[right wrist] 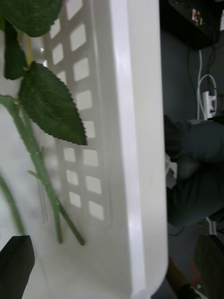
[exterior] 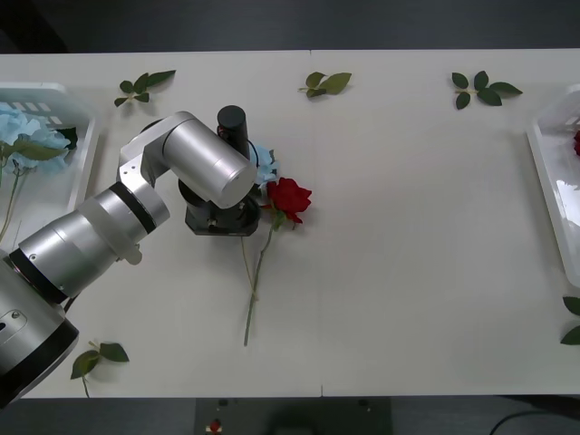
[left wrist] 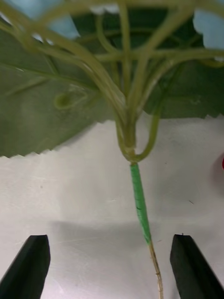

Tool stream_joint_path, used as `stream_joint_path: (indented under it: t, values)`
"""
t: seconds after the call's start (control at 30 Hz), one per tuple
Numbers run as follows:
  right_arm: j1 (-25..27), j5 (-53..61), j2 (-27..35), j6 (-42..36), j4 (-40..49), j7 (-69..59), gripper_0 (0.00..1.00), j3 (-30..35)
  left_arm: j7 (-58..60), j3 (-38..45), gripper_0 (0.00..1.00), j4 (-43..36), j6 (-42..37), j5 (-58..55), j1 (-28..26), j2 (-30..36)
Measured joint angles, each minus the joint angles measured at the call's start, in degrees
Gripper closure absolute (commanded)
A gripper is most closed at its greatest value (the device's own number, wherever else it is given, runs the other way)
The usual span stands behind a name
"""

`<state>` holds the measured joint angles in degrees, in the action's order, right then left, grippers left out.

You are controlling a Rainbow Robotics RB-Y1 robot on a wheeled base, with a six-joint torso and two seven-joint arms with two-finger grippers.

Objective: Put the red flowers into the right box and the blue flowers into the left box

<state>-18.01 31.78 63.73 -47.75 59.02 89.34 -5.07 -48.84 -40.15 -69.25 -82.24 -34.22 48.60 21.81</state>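
A blue flower [exterior: 265, 168] lies on the table, mostly hidden under my left arm [exterior: 195, 168]. In the left wrist view its thin green stem [left wrist: 140, 205] runs between the open fingers of my left gripper [left wrist: 112, 268], untouched, with a large leaf [left wrist: 42, 117] beyond. A red flower [exterior: 288, 198] lies beside it, its stem [exterior: 254, 299] pointing toward me. The left box [exterior: 80, 149] holds other blue flowers [exterior: 23, 136]. The right box [exterior: 548, 172] shows a bit of red [exterior: 576, 142]. My right gripper [right wrist: 112, 268] hangs open over that box's rim [right wrist: 135, 154], above stems [right wrist: 42, 177] and leaves [right wrist: 51, 107].
Loose green leaf sprigs lie along the far edge [exterior: 143, 86], [exterior: 326, 83], [exterior: 482, 89], at the near left [exterior: 98, 355] and at the near right edge [exterior: 573, 319]. Beyond the right box's rim are dark floor and cables [right wrist: 205, 98].
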Motion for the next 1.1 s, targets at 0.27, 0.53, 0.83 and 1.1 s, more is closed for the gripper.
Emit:
stream_joint_path:
  t: [0.27,0.53,0.83,1.1]
  values:
    - [0.00,17.09,0.01,-1.34,7.13,0.74,0.00,0.00,-0.08,0.00,1.00,0.42,0.04,0.85,0.00,-1.47]
    - [0.00,32.03,0.04,-2.61,19.29,1.50,0.00,-1.44,-0.22,0.00,1.00,0.39,0.10,1.19,0.00,-1.47]
    - [0.00,51.32,0.05,-2.61,23.96,13.91,0.00,-3.91,-0.62,3.07,1.00,-11.25,-2.35,1.54,-0.12,3.31]
    - [0.00,76.28,0.04,-6.99,20.23,38.19,0.00,-3.91,-3.47,15.53,1.00,-27.60,-7.46,0.14,-5.30,11.30]
